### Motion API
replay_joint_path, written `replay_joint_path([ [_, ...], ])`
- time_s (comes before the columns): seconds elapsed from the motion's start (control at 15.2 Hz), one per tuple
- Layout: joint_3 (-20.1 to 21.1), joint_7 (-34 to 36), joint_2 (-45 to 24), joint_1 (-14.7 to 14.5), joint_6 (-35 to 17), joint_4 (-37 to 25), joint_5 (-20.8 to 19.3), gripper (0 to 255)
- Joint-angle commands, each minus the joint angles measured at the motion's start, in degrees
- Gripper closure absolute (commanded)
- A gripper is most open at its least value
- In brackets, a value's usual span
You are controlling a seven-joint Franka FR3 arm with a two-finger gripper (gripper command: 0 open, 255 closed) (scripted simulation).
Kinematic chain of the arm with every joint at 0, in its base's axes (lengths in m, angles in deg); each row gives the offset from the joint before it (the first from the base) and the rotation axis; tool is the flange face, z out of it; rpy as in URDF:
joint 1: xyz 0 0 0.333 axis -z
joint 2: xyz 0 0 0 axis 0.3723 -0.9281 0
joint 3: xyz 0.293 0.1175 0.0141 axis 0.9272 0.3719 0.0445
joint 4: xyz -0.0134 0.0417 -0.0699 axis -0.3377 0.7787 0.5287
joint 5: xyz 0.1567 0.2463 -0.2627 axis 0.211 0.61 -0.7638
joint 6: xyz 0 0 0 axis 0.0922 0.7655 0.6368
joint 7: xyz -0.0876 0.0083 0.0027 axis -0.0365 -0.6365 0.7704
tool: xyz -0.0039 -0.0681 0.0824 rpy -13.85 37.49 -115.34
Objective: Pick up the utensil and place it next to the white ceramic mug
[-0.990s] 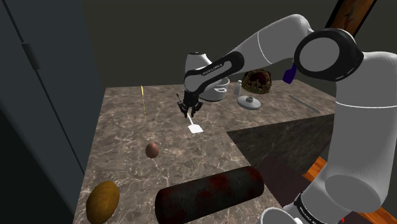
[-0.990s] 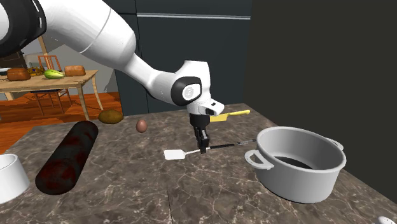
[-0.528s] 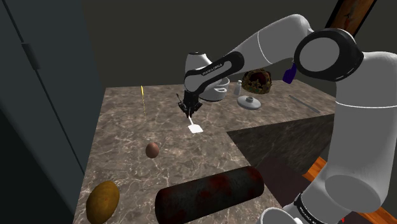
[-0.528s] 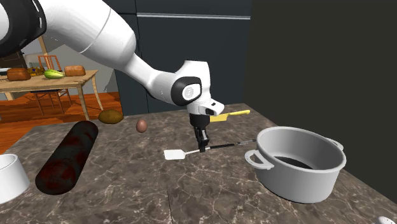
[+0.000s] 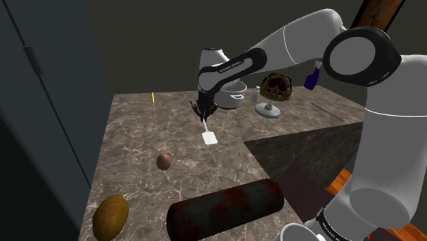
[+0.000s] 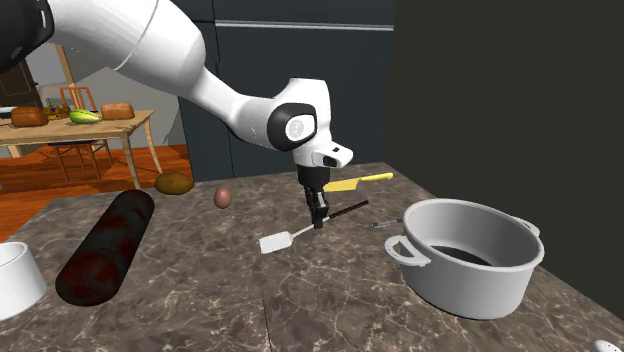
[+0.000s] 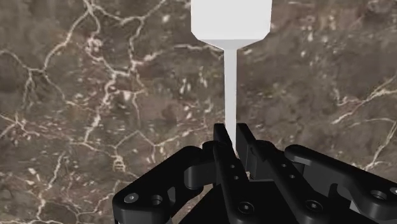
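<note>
1. We see the all-black two-finger gripper pinching one spatula, which has a white blade and a black handle. In the wrist view the fingers press on its thin pale neck from both sides.
2. The spatula's long axis is slanted. The blade end hangs low over the brown marble counter and the black handle end sits higher.
3. In the second exterior view the blade points to that view's left. The handle points right, towards the one grey metal pot.
4. In the shoulder view the blade points towards the near side of the counter.
5. We count one white mug at the second exterior view's near left, well apart from the spatula.
6. We also count one dark cylindrical roll, one yellow utensil, one small brown ball and one larger brown-yellow lump.
</note>
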Motion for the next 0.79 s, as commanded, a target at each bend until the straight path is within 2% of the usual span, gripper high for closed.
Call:
replay_joint_path([
  [0.0,0.0,-0.2,0.8,0.1,1.3,-0.5,0.2,255],
  [0.73,0.3,-0.8,4.2,0.2,8.6,-4.5,0.8,255],
])
